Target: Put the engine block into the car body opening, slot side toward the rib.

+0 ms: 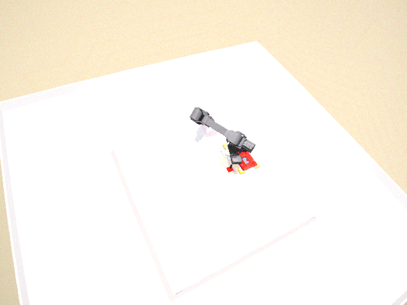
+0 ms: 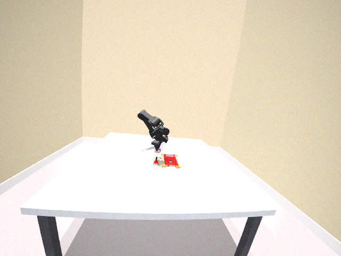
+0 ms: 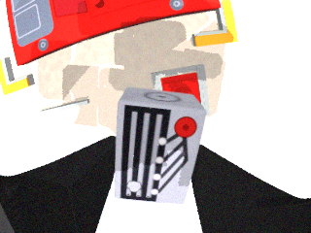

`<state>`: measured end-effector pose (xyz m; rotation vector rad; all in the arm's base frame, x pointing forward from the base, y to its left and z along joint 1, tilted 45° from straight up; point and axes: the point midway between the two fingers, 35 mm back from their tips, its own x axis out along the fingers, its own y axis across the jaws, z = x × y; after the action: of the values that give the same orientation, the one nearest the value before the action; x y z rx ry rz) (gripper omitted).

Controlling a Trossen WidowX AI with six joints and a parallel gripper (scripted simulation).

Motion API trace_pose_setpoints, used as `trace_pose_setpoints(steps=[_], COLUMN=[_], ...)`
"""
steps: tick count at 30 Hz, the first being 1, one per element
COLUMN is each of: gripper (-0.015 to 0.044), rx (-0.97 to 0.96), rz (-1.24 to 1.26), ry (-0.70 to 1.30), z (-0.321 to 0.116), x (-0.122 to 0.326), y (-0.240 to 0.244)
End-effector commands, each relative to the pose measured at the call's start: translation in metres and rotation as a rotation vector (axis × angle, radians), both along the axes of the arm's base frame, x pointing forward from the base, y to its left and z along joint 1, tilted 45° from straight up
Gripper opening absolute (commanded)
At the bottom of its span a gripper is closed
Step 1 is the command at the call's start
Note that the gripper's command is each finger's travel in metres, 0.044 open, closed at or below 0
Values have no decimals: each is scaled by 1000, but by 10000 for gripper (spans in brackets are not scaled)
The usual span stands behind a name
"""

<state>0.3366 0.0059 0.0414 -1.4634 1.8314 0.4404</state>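
The engine block (image 3: 141, 160) (image 2: 157, 151) is a light grey box with black bars and a red disc on the face shown in the wrist view. My gripper (image 3: 155, 149) is shut on it and holds it above the table, beside the car body. The red car body (image 1: 251, 161) (image 2: 166, 159) (image 3: 97, 31) lies flat between yellow corner brackets. Its opening (image 1: 245, 160) shows in the top view, right of the gripper. In the wrist view the body is at the top, partly out of frame, and the opening and its rib are not clearly seen. The block's slot side cannot be told.
A red square piece (image 1: 229, 169) (image 2: 155, 162) (image 3: 181, 83) with a black knob in the top and exterior views stands in a light frame beside the car body, close to the held block. A thin grey strip (image 3: 68, 104) lies on the other side. A yellow bracket (image 3: 214, 39) is near the body's corner.
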Motion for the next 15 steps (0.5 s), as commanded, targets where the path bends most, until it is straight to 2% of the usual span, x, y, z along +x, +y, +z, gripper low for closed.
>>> trace_pose_setpoints(steps=[1, 15], gripper=[0, 0], rx=[0, -32], rz=[-73, -384], ry=[-75, -368], z=[-10, -50], x=[3, 9], y=[8, 29])
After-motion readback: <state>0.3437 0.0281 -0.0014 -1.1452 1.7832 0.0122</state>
